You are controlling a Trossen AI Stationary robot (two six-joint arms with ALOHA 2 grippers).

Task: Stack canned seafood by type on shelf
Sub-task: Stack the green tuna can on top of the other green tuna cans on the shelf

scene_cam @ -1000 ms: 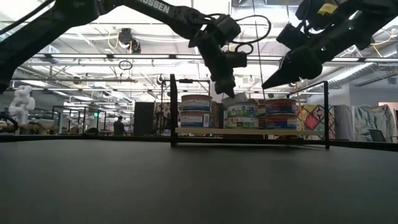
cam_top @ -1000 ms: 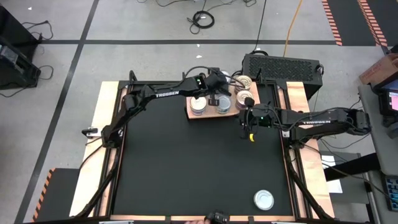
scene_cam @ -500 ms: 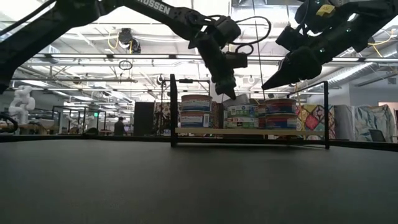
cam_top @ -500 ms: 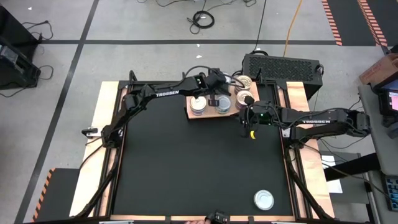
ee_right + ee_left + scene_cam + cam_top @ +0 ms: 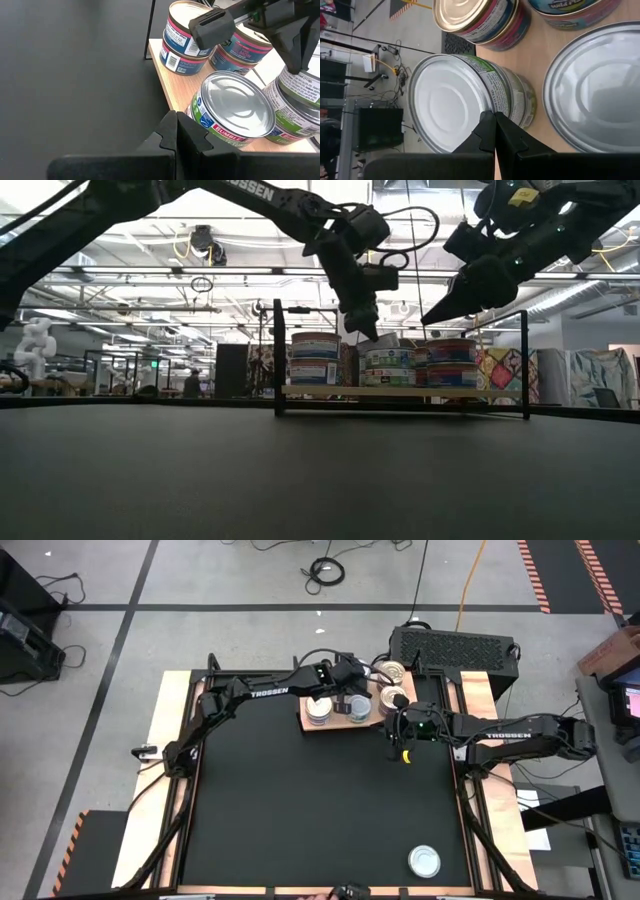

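High cam looks straight down on the whole tabletop (image 5: 300, 800). Low cam sits at tabletop height, looking level across at the shelf (image 5: 400, 391) near the far edge. Both wrist cams are close on the shelf's tins (image 5: 470, 95), the same stacks the low cam sees.

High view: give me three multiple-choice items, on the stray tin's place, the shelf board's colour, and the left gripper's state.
1. The stray tin lies: A in a gripper; B on the black mat, right-arm side, away from the shelf; C off the table.
2. The shelf board is: A light wood; B red; C white.
3. The left gripper is: A wide open; B shut on a tin; C shut, empty.
Key: B, it sits alone on the mat; A, pale wood shows; C, its fingers meet with nothing between.
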